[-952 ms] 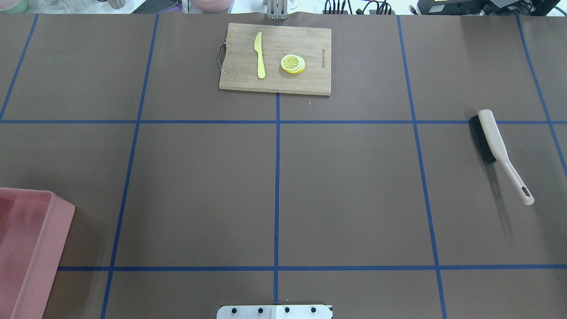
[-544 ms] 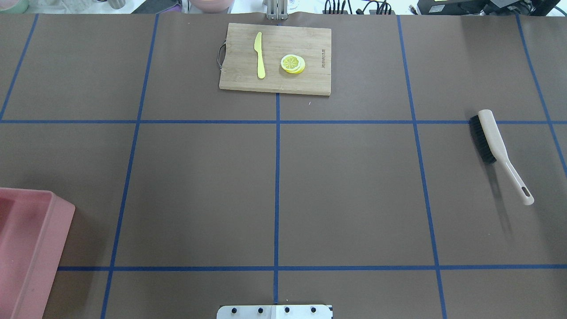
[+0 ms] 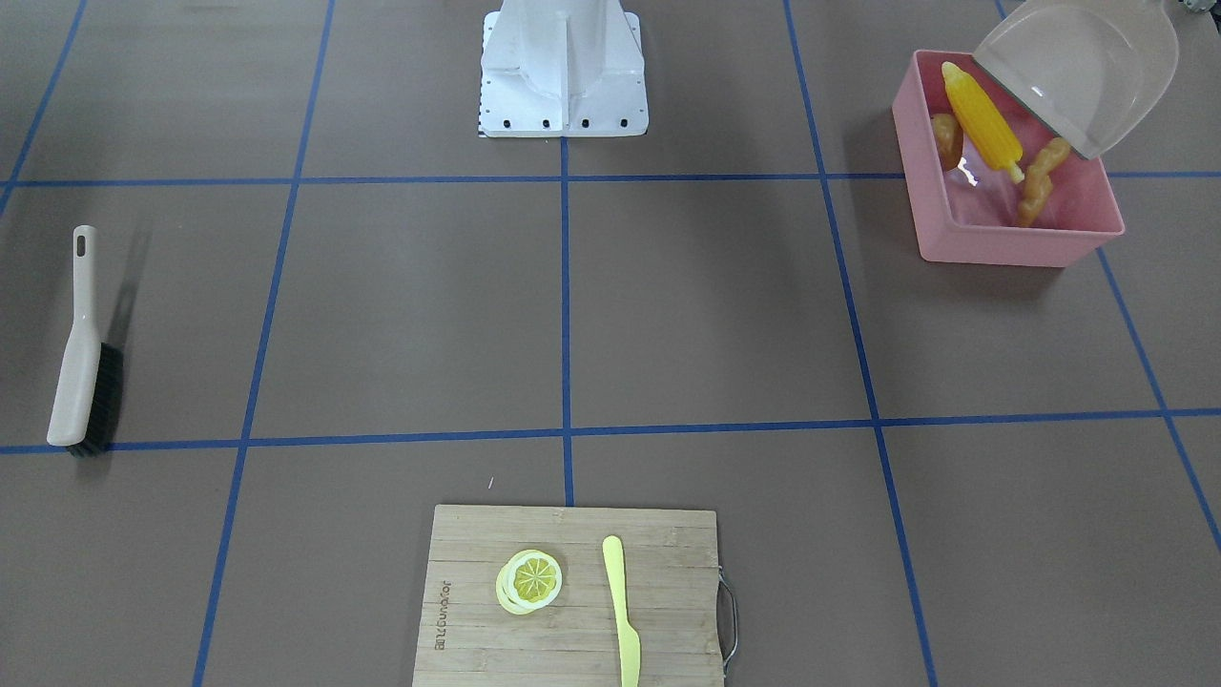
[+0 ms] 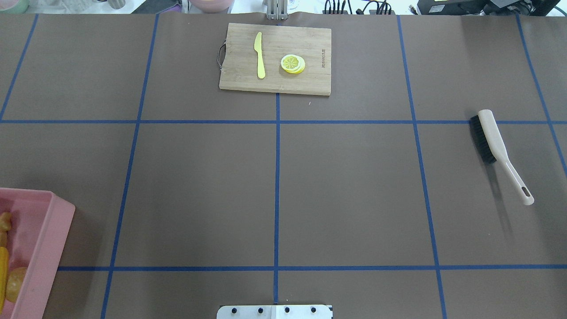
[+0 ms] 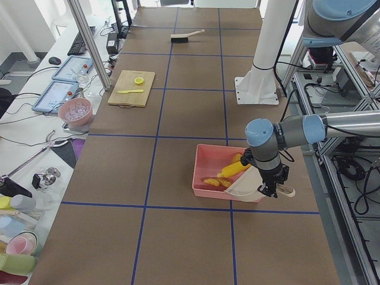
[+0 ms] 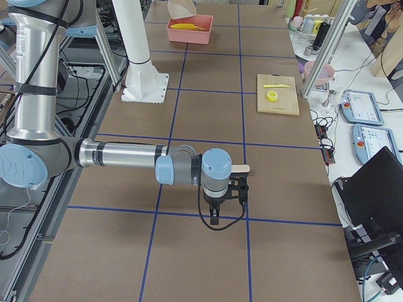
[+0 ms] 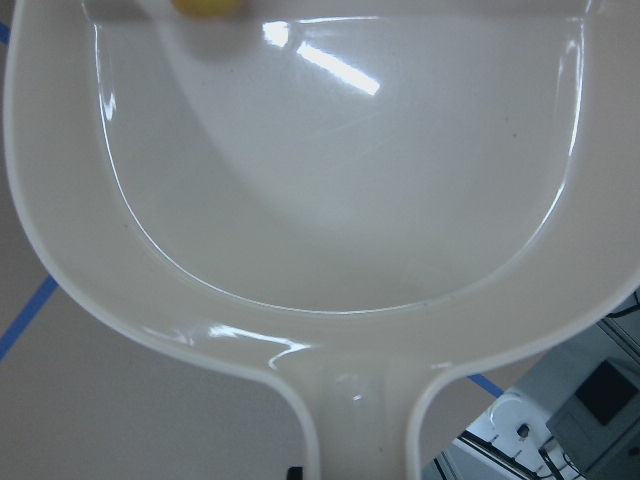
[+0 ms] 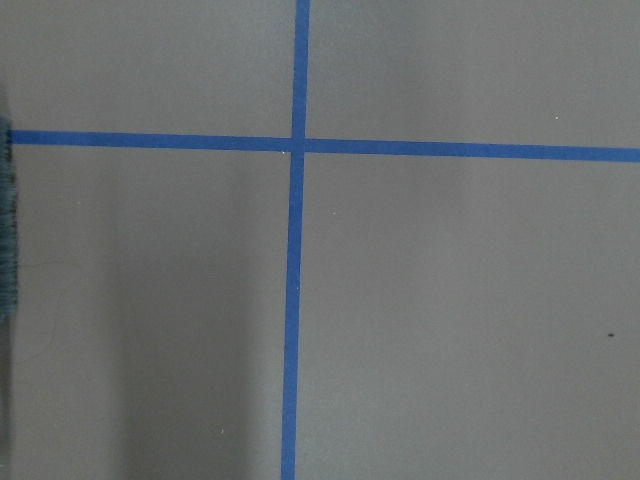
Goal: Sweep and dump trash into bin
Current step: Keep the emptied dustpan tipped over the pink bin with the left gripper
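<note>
The pink bin [image 3: 1011, 239] stands on the table on my left; only a corner shows in the overhead view [image 4: 48, 230]. Inside it lie the yellow corn cob [image 3: 983, 119], the brown-orange potato [image 3: 946, 138] and the tan ginger root [image 3: 1040, 181]. The beige dustpan [image 3: 1078, 72] hangs tilted over the bin's back wall, mouth down. It fills the left wrist view [image 7: 330, 200], empty. My left gripper [image 5: 270, 189] is closed on its handle, holding it. My right gripper [image 6: 217, 211] hovers over the table near the brush [image 4: 498, 150], open and empty.
A wooden cutting board [image 4: 274, 60] with a pale yellow knife [image 4: 259, 55] and a lemon slice [image 4: 293, 63] lies at the table's far middle. The brush's bristles show at the right wrist view's left edge [image 8: 5, 230]. The robot base plate [image 3: 563, 67] is at the near middle.
The bin's visible corner was empty before; now the ginger root, corn cob and potato lie in it. The brush and cutting board have not moved.
</note>
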Tool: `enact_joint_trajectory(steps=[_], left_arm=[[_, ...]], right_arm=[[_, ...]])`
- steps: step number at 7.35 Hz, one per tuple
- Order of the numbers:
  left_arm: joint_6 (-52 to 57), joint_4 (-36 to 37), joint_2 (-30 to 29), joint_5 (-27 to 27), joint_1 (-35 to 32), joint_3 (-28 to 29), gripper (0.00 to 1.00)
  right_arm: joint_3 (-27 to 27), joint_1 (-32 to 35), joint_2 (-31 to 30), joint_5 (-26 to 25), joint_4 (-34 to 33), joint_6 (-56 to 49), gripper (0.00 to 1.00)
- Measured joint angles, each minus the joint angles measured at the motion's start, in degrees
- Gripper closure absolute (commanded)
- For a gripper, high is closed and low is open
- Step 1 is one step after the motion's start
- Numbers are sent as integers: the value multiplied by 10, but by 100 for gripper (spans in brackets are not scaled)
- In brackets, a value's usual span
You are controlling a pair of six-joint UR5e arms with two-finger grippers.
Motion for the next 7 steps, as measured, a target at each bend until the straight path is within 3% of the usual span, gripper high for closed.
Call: enact_joint_trajectory(steps=[7], left_arm=[[15,39,4,13,-3,-27,100]], right_arm=[[-7,-1,-7,0,5,33,0]])
